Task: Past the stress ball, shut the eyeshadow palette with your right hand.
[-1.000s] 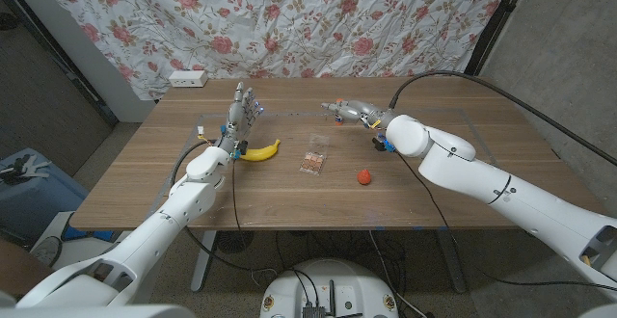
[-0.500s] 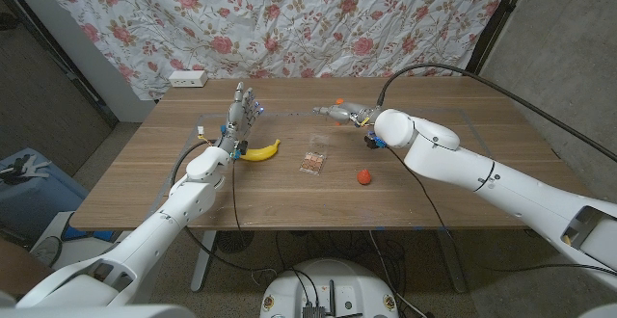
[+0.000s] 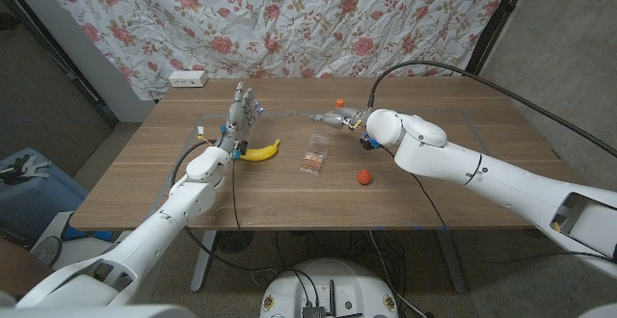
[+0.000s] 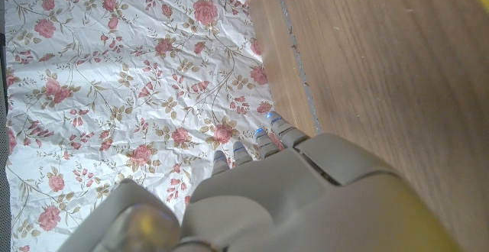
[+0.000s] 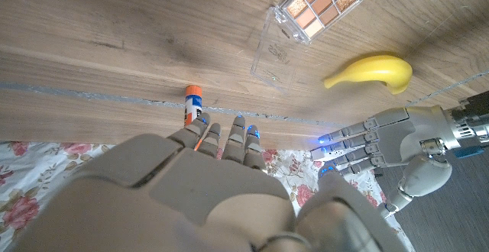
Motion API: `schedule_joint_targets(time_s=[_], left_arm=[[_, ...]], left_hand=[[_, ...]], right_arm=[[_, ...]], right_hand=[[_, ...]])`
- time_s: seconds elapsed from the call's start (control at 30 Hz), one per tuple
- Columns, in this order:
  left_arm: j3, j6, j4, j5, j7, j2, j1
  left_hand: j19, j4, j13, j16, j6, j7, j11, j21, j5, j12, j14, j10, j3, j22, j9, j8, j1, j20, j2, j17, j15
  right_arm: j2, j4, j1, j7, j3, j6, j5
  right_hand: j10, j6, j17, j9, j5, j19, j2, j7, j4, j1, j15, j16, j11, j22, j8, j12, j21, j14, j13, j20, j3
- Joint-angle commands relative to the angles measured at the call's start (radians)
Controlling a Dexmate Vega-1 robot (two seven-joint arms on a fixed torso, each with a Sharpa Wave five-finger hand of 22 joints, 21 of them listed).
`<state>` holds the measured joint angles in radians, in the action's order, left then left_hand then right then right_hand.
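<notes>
The right arm sweeps in from the near right corner, elbow bent, reaching across toward the far middle of the wooden table (image 3: pixel 289 188). The right hand (image 3: pixel 333 118) hangs over the far side with fingers stretched out, apart and gripping nothing (the right wrist view shows them straight, with wood past the tips). Just beyond those fingertips lies a small white stick with an orange cap (image 5: pixel 191 105), untouched as far as one can see.

The eyeshadow palette with its clear plastic lid and tan-and-brown pans (image 3: pixel 311 162) sits near the table's middle, lid swung open and lying flat beside the pans, left of and nearer than the right hand, well apart from it. The small red stress ball (image 3: pixel 363 175) rests to the palette's right, nearer than the hand.

Over on the left, the left hand (image 3: pixel 242 112) stands upright, fingers raised and spread, holding nothing. A yellow banana (image 3: pixel 261 150) lies just beside its wrist, on the near right side.
</notes>
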<state>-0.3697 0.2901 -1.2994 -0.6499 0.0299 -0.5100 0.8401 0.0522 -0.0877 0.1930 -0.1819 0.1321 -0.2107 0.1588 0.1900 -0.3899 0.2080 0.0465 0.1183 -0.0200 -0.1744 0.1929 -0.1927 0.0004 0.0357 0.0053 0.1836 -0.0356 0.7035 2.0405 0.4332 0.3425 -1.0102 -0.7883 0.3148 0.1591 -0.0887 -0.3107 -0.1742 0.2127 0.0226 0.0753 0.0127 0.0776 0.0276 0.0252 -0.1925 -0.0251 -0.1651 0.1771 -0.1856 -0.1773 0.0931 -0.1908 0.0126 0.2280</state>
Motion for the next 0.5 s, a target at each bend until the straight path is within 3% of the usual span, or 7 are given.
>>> schedule_joint_targets(time_s=[0.03, 0.5], left_arm=[[0.000, 0.000, -0.001, 0.000, 0.000, 0.000, 0.000], [0.000, 0.000, -0.001, -0.001, 0.002, -0.001, 0.000]], left_hand=[[0.009, -0.005, 0.003, -0.008, 0.002, -0.009, 0.007, 0.007, -0.006, 0.005, 0.007, 0.000, -0.001, -0.004, 0.003, -0.006, 0.013, 0.008, 0.002, 0.003, -0.072], [0.009, -0.005, 0.003, -0.008, 0.002, -0.009, 0.007, 0.007, -0.006, 0.005, 0.007, -0.001, -0.001, -0.004, 0.003, -0.006, 0.013, 0.008, 0.002, 0.003, -0.072]], right_arm=[[-0.027, -0.044, -0.047, 0.051, -0.045, -0.010, 0.024], [-0.050, -0.088, -0.078, 0.090, -0.082, -0.017, 0.036]], right_hand=[[0.006, 0.010, -0.001, -0.004, 0.006, -0.008, 0.022, -0.001, 0.006, -0.002, 0.005, -0.007, -0.002, -0.003, 0.004, -0.009, 0.001, 0.011, -0.002, 0.002, -0.001], [0.017, 0.011, 0.003, -0.005, 0.009, -0.023, 0.021, -0.004, 0.015, -0.011, 0.009, -0.010, 0.002, -0.003, 0.007, -0.012, 0.001, 0.010, -0.002, 0.015, -0.005]])
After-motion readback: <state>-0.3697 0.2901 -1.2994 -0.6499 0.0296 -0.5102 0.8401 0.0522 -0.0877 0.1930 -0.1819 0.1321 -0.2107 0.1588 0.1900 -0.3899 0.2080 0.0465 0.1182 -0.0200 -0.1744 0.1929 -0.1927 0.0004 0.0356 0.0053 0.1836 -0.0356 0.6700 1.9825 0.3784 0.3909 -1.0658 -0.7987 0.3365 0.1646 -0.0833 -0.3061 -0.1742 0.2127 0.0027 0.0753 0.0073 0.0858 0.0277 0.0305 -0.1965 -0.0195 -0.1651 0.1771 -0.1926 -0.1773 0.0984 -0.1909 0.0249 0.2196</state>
